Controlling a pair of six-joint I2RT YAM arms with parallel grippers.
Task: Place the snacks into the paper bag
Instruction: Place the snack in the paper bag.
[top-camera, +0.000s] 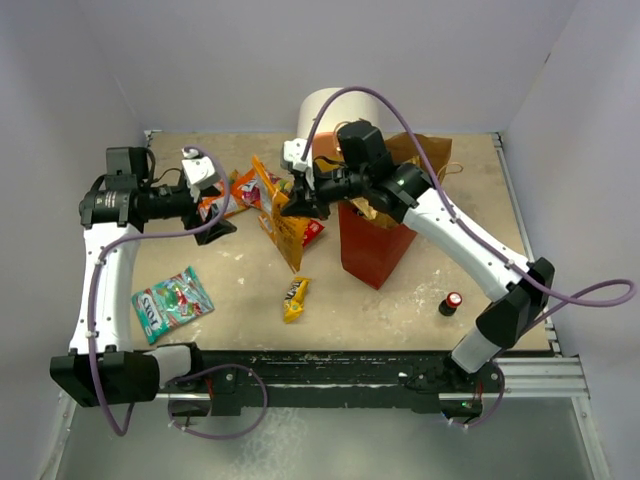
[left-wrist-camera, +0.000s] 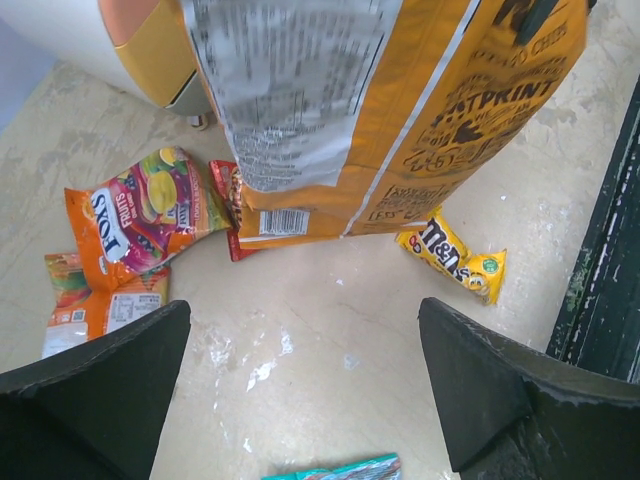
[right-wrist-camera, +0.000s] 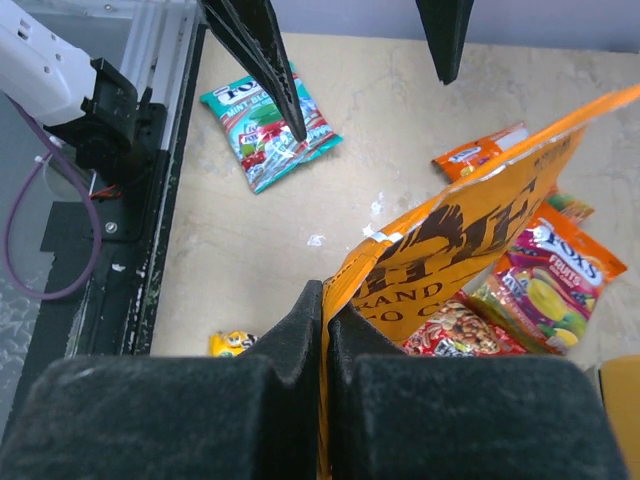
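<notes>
1. Right gripper (right-wrist-camera: 325, 305): fingers pressed together on the edge of the orange chip bag (right-wrist-camera: 470, 240), which hangs tilted above the table (top-camera: 240, 270).
2. Left gripper (left-wrist-camera: 303, 305): spread wide, holds nothing, faces the hanging bag from the left.
3. Paper bag (top-camera: 375, 250) stands upright just right of the held bag, under the right forearm.
4. Red nut packet (right-wrist-camera: 455, 338) and Fox's fruit packet (right-wrist-camera: 545, 290) lie on the table below the chip bag, with a small orange packet (right-wrist-camera: 480, 152) nearby.
5. Yellow M&M's packet (top-camera: 295, 298) lies toward the near edge; teal candy bag (top-camera: 172, 303) lies well left of it.
6. Small bottle (top-camera: 453, 302) stands right of the paper bag; round drawer unit (top-camera: 325, 110) stands behind it.
</notes>
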